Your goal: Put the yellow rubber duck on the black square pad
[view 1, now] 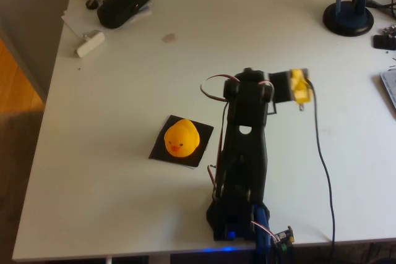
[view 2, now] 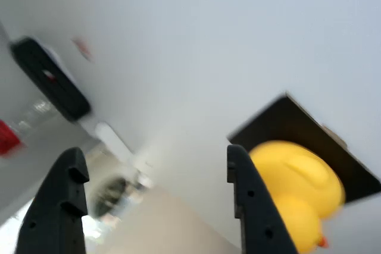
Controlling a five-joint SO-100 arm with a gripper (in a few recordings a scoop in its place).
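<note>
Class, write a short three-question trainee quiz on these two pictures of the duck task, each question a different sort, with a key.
1. True or false: the yellow rubber duck sits on the black square pad.
2. The gripper is: A open, B shut on the duck.
3. Fill in: the black pouch lies in the overhead view's upper ____ corner.

Key: 1 true; 2 A; 3 left.
</note>
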